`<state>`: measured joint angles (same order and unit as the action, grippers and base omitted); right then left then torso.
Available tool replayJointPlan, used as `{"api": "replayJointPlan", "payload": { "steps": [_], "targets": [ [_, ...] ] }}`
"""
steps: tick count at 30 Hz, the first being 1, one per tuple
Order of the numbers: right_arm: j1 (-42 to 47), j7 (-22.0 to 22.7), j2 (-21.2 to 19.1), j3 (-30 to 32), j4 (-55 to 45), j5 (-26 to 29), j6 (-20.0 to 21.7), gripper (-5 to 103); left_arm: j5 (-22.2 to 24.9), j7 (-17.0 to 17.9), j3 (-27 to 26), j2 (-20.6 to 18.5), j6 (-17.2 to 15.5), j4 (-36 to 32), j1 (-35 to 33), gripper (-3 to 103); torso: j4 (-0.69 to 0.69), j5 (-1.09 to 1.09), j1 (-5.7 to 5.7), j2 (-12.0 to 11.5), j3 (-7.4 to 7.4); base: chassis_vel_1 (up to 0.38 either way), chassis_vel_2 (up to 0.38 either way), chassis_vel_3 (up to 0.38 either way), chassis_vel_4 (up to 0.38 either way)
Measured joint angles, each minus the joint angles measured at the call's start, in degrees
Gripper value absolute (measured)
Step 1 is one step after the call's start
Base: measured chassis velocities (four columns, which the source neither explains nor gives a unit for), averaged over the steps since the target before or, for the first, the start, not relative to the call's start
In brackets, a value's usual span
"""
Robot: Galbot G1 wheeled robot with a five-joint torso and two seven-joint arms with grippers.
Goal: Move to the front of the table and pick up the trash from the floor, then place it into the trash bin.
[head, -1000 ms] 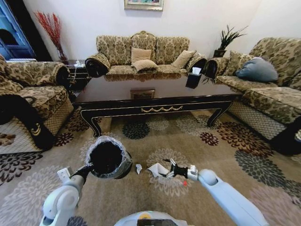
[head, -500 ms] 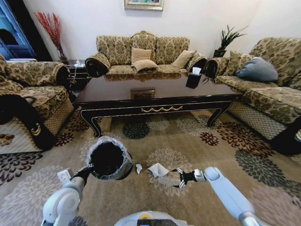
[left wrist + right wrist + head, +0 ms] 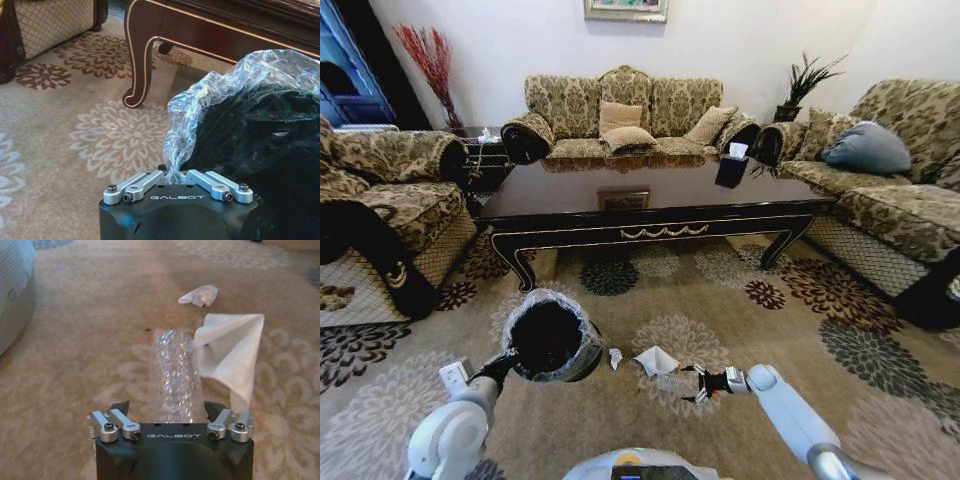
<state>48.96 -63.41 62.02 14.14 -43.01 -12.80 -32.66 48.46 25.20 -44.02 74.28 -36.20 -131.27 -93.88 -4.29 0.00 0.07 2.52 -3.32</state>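
**Bottle between open jaws, bin waiting on the left**

The robot is standing on the carpet in front of the table (image 3: 650, 215), and the pick-up step looks to be under way. The right gripper (image 3: 698, 383) is reaching low over the floor, near and slightly right of centre, with its jaws still open around a clear bottle (image 3: 172, 375) that is sticking straight out from between them. Just beside the bottle's far end, the white folded tissue (image 3: 657, 359) is lying on the carpet, apparently brushing the bottle. A small crumpled paper (image 3: 615, 357) is lying a little further left.

The left gripper (image 3: 177, 176) is pinching the plastic liner at the rim of the trash bin (image 3: 550, 335), jaws together on the bag, holding the bin to the near left with its mouth tilted toward the robot.

By my reading, the next move calls for gripping the bottle, carrying it leftward over the bin's opening and clearing the tissue on the way, since it could drag along.
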Motion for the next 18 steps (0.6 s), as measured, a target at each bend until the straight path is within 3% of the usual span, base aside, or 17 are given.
{"api": "replayJointPlan", "payload": {
  "steps": [1,9,13,18],
  "targets": [
    [0.0,0.0,0.0,0.0,0.0,0.0,0.0,86,0.0,0.0,0.0,0.0,0.0,0.0,0.0,2,0.0,0.0,0.0,0.0,0.0,0.0,0.0,0.0,0.0],
    [-1.21,0.39,-1.33,-0.07,1.66,-1.93,-1.18,53,-0.11,-0.14,0.48,0.04,0.0,0.66,0.48,2,0.0,0.0,0.0,0.0,0.0,0.0,0.0,0.0,0.0],
    [-1.51,0.31,-1.96,-0.26,1.85,-1.87,-1.87,43,-0.11,-0.18,0.65,-0.15,0.0,0.81,0.65,2,-0.01,0.0,0.0,0.0,0.0,0.0,0.0,0.0,0.0],
    [-1.64,0.23,-2.89,-0.43,0.72,2.31,-2.46,30,-0.03,-0.19,0.65,-0.6,0.0,0.96,0.88,2,-0.01,0.01,0.0,0.0,0.0,0.0,0.0,0.0,0.0]
  ]
}}
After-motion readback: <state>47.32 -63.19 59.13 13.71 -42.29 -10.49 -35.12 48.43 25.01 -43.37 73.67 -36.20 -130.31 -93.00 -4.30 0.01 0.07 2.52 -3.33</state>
